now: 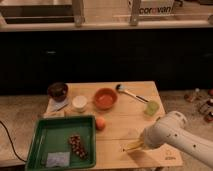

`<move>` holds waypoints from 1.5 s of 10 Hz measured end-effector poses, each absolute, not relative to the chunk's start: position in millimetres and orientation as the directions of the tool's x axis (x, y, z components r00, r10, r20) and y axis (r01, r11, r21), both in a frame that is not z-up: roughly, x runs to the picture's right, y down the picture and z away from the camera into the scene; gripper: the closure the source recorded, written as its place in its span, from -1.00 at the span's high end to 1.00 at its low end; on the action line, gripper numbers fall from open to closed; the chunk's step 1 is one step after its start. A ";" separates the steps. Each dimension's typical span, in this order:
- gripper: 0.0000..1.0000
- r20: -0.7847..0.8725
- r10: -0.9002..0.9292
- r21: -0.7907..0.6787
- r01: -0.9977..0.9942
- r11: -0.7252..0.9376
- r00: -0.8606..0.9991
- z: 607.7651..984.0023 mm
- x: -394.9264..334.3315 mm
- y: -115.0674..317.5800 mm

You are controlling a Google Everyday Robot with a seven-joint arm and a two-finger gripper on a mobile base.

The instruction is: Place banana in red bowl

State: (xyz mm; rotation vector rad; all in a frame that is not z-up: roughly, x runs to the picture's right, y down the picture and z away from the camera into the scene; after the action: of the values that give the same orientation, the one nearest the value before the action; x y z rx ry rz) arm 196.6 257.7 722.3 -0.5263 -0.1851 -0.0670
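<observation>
The banana (132, 146) is small and pale yellow and is held above the table near its front edge, right of centre. My gripper (141, 144) is at the banana's right end, on the tip of my white arm (170, 136), which covers most of it. The red bowl (105, 98) is round, orange-red and shallow. It stands on the far middle of the table, well behind and to the left of the banana, with nothing in it that I can see.
A dark maroon bowl (57, 91) and a white cup (79, 103) stand left of the red bowl. An orange fruit (100, 123) lies beside a green tray (45, 135) holding dark items. A green cup (151, 108) and a brush (131, 93) are at the right.
</observation>
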 end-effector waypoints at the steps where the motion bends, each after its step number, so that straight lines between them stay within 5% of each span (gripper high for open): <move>1: -0.97 0.190 -0.016 -0.489 0.108 0.865 0.982 720.9 195.1 247.0; 15: -0.97 0.218 0.018 -0.437 0.081 0.896 0.976 752.6 156.0 138.6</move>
State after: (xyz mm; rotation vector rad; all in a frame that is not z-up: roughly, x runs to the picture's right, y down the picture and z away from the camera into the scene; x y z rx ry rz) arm 156.0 138.6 752.6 -0.4605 -0.2199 -0.0330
